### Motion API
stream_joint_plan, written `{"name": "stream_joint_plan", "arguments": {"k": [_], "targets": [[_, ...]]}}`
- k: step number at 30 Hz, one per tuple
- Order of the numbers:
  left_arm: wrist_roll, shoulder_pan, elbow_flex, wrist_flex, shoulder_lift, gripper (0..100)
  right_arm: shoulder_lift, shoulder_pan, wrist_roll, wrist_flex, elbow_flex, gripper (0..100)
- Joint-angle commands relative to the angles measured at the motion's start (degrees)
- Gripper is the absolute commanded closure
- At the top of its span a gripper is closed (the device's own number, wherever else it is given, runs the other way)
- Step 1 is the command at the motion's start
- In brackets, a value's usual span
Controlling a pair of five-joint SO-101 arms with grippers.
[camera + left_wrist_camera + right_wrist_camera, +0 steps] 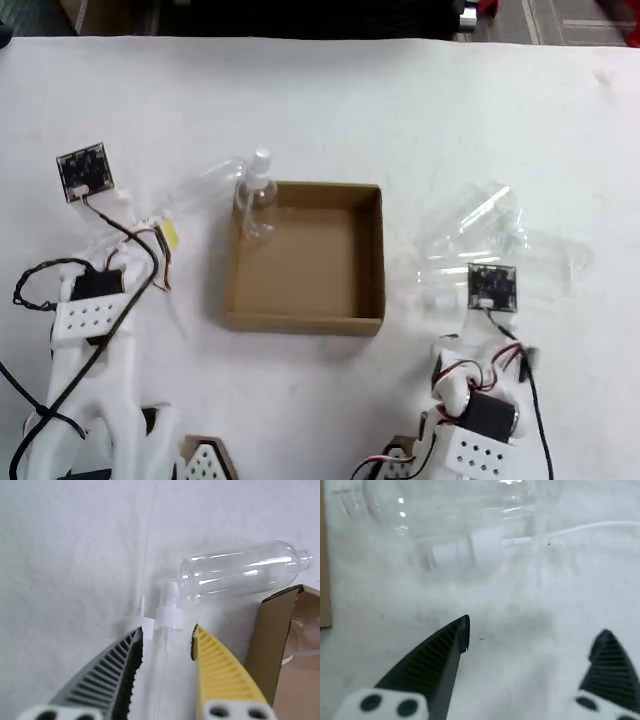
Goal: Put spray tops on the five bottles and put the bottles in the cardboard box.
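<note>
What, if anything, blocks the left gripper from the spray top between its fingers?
Probably nothing, so yes: the left gripper is open with the spray top ahead between its jaws; a second top only crowds it.

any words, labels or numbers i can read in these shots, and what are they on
No text can be read anywhere.
The cardboard box is plain.
The clear bottle has no label.
The spray tops have no marks.
Any print on the circuit boards is too small to read.

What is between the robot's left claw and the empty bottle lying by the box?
A white spray top lies between the open left gripper and the bottle, a second spray top beside it; the left wrist view shows this.
</note>
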Motion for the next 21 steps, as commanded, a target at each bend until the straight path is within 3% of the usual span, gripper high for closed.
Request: {"name": "stream_joint_plan", "arguments": {"k": [1, 5, 9, 18, 21], "targets": [[0.35, 0.66, -0.18, -1.49, -0.48, 85, 0.13, -1.89, 0.53, 0.40, 0.53, 99.8], [0.35, 0.66, -0.18, -1.49, -0.48, 85, 0.13, -1.71, 0.35, 0.40, 0.53, 85.4], [0.35, 0.57, -0.18, -1.49, -0.48, 85, 0.13, -1.71, 0.26, 0.40, 0.53, 78.3], [0.62, -0.31, -0.53, -1.49, -0.75, 85, 0.13, -1.71, 0.09, 0.40, 0.53, 74.5], [0.97, -4.79, -1.23, -2.02, -0.84, 85, 0.13, -1.71, 0.09, 0.40, 0.53, 74.6]]}}
